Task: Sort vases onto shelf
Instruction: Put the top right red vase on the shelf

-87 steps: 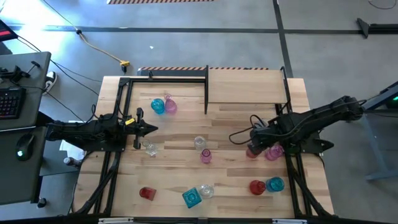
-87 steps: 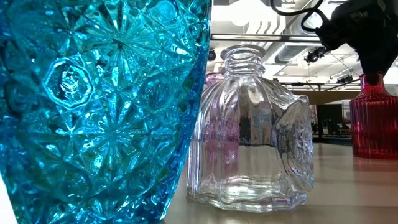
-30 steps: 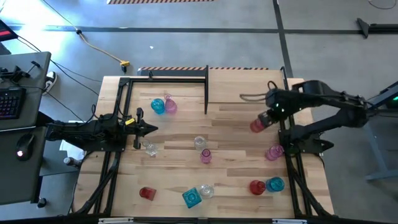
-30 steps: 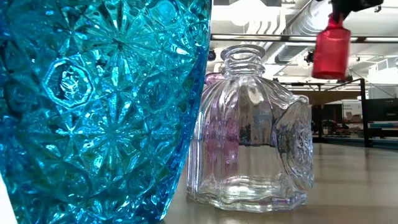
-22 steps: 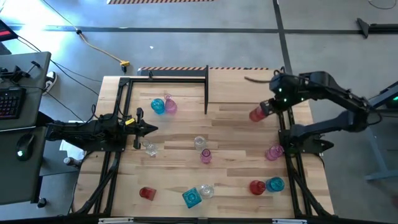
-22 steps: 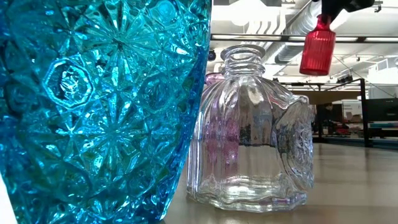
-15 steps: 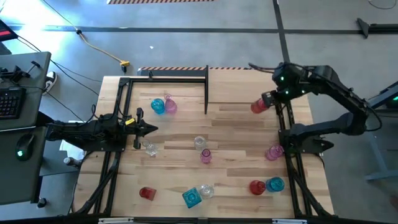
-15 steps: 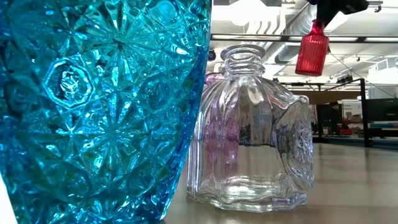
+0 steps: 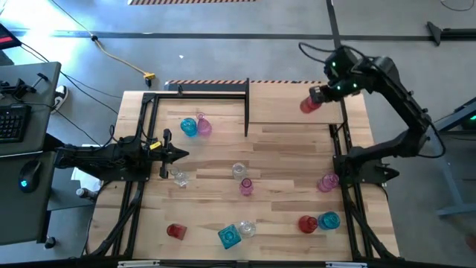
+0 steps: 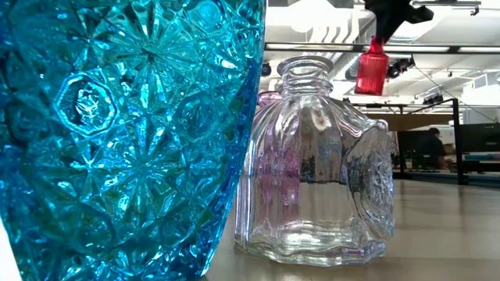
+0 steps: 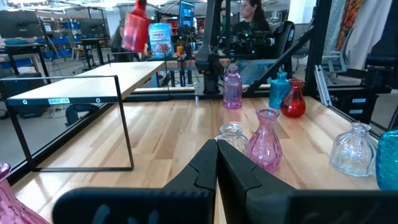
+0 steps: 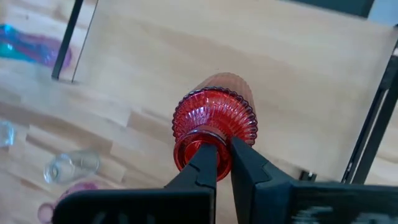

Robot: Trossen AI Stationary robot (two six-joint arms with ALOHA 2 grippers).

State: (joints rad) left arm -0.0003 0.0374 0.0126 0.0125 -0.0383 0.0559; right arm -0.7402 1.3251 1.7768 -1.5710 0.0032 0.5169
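Note:
My right gripper [image 9: 320, 95] is shut on a red ribbed vase [image 9: 309, 105] and holds it in the air over the right part of the shelf [image 9: 282, 104], a raised light-wood platform at the table's far edge. The low view shows the red vase [image 10: 372, 70] hanging high up. My left gripper [image 9: 178, 155] is shut on nothing at the table's left side, pointing level. Several other vases stand on the table, among them a teal one [image 9: 189, 127] and a pink one [image 9: 203, 126] at the far left, and a clear one [image 9: 239, 170] near the middle. My right gripper pinches the red vase's narrow neck [image 12: 186, 152] between its two fingers [image 12: 206, 167]. The fingers slant down from above. The ribbed body [image 12: 214, 118] hangs below them, nearly upright, lifted clear of the shelf top.
A pink vase [image 9: 327, 182], a red one [image 9: 307, 223] and a teal one [image 9: 328, 220] stand at the near right. A red vase [image 9: 175, 231], a teal one [image 9: 230, 237] and a clear one [image 9: 246, 228] stand at the near edge. Black posts [image 9: 246, 108] frame the shelf.
My right gripper has swung toward the table's far edge and risen a lot, rolling as it went. It has carried the red vase from over the table in front of the shelf to over the shelf's right part. The vase has stayed hanging below the fingers.

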